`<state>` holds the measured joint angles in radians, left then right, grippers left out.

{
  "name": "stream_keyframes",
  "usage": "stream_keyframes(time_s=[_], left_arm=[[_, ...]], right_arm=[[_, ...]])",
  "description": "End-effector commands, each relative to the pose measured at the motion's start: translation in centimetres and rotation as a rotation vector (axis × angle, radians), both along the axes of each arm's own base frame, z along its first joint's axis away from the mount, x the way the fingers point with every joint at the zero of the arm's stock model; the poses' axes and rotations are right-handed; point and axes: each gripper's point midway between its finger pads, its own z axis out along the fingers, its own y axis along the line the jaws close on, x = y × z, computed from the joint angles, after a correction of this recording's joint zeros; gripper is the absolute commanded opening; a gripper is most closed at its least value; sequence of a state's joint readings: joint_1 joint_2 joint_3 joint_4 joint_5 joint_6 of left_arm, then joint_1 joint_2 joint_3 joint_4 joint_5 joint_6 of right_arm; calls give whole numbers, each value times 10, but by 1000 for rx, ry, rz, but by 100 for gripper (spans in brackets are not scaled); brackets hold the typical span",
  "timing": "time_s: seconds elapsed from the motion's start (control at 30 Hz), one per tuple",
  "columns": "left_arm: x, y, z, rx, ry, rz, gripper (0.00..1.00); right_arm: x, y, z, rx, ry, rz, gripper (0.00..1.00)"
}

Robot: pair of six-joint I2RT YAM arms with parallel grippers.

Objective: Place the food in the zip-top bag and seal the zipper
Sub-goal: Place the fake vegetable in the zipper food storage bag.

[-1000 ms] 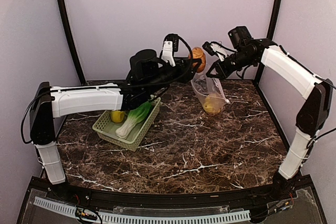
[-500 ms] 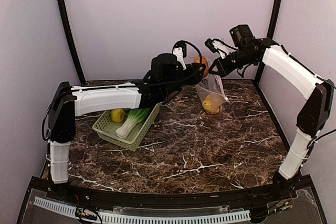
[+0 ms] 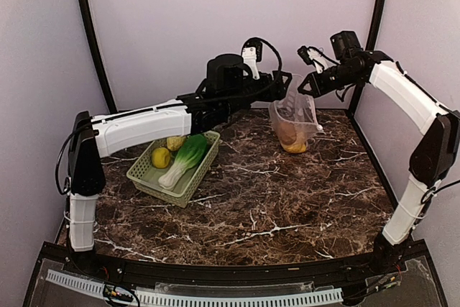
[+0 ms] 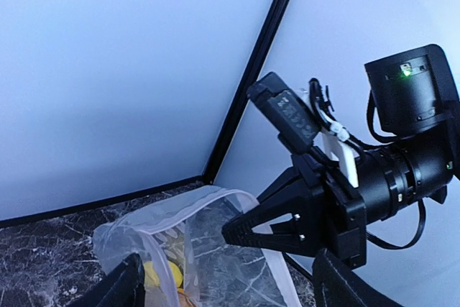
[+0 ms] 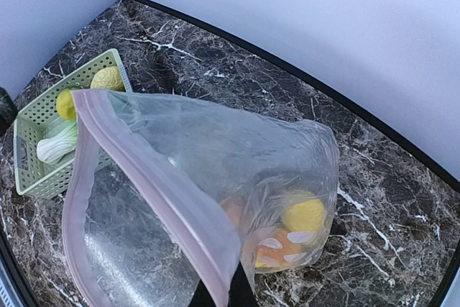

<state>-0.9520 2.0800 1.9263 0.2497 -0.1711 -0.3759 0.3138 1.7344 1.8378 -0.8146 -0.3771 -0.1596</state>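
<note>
The bag (image 3: 293, 116) hangs at one o'clock, its pink zipper (image 5: 144, 170) edge pinched by the right gripper (image 3: 307, 88), with yellow and orange pieces (image 5: 302, 217) in its bottom. The left gripper (image 3: 282, 80) hovers at the mouth, fingers (image 4: 123, 287) wide and empty. Held at one spot, the mouth may sag shut or slip free. The right fingertips are mostly cut off in their own view. Bok choy (image 3: 183, 156) waits in the basket (image 3: 144, 176) at nine o'clock.

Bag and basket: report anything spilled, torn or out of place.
Nothing stands out. The bag hangs open from the right gripper, with yellow and orange pieces at its bottom. The remaining food sits inside the basket.
</note>
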Motion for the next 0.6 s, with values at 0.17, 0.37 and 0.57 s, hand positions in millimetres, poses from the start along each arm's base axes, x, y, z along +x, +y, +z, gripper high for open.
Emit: stream_keyframes(time_s=[0.17, 0.37, 0.57], left_arm=[[-45, 46, 32, 215, -113, -72, 80], [-54, 111, -1, 513, 7, -15, 84], [-65, 170, -60, 768, 300, -1, 82]], right_arm=[[0, -29, 42, 9, -126, -52, 0], [-13, -42, 35, -52, -147, -45, 0], [-23, -44, 24, -82, -93, -28, 0]])
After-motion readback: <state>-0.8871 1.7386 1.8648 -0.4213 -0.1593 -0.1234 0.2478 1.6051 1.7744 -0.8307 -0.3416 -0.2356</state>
